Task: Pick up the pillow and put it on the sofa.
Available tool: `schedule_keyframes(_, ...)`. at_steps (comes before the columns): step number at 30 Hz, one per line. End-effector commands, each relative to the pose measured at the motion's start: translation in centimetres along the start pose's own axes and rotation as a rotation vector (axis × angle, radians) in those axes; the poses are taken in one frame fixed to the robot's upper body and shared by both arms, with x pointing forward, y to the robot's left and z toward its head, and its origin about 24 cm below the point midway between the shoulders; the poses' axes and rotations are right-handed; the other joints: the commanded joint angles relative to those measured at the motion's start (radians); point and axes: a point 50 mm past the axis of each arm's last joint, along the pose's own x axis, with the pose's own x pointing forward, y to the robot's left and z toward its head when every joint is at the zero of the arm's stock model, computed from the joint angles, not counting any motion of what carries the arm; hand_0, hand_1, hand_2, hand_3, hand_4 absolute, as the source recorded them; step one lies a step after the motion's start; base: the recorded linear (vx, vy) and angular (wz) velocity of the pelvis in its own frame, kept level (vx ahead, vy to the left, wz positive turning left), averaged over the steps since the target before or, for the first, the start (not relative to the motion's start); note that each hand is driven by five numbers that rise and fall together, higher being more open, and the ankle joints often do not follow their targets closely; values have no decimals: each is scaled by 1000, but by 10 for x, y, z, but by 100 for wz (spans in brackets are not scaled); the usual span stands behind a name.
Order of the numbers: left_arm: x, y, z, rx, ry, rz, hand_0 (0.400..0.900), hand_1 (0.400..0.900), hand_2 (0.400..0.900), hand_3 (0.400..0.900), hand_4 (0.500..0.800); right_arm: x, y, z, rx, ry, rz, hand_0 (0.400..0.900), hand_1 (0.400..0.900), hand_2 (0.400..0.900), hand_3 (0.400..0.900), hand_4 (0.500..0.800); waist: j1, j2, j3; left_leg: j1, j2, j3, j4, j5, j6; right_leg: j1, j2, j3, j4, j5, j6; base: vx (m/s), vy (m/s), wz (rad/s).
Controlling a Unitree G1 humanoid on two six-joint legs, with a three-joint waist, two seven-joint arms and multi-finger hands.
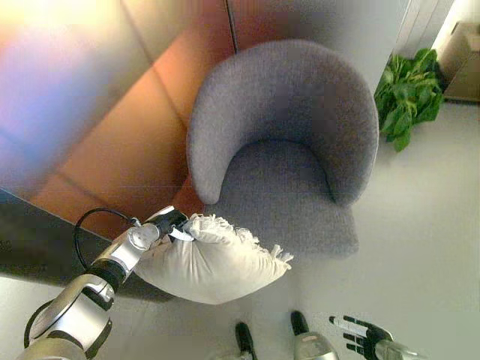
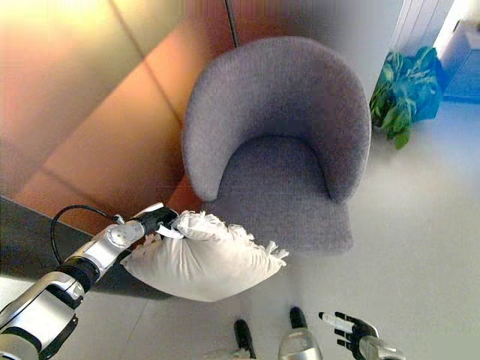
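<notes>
A cream pillow (image 1: 214, 262) with a fringed edge hangs in the air, held at its upper left corner by my left hand (image 1: 171, 223), whose fingers are curled on the cloth. The pillow is just in front of the front left corner of a grey round-backed armchair (image 1: 289, 142), which serves as the sofa; its seat (image 1: 281, 191) is bare. My right hand (image 1: 364, 335) shows at the bottom right, low over the floor, fingers spread and empty.
A wood-panelled wall (image 1: 112, 127) stands left of the chair. A green potted plant (image 1: 409, 86) sits at the back right, with a small cabinet (image 1: 465, 64) beyond it. Pale floor (image 1: 420, 225) lies to the right of the chair.
</notes>
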Motion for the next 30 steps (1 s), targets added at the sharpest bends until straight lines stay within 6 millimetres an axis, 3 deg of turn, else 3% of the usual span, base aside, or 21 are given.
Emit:
schedule_keyframes(1,-33,99,29,47,-146,273,400,400,400,400,500,-9,-21,-44,26,122,-67,900,900,900,900,800,14,7,-158,98,-64,30,6,-84,-27,4,13,36,28,-8,61,26,-59,-2)
schedule_keyframes(11,-69,159,62,202,-166,336,400,400,400,400,500,-13,-26,-61,143,166,-109,900,900,900,900,800,1,15,-196,139,-57,32,6,-97,-23,40,25,45,21,-5,68,18,-54,-4)
schedule_keyframes(18,-87,190,102,244,-196,384,400,400,400,400,500,-16,-27,-74,205,195,-132,900,900,900,900,800,-28,31,-205,147,-58,44,6,-102,-18,38,29,61,22,0,77,28,-38,-9)
schedule_keyframes(30,-83,192,137,252,-216,386,400,400,400,400,500,-19,-23,-89,285,218,-149,900,900,900,900,800,-100,43,-212,153,-44,92,6,-109,-12,16,51,128,26,7,87,27,-61,-26)
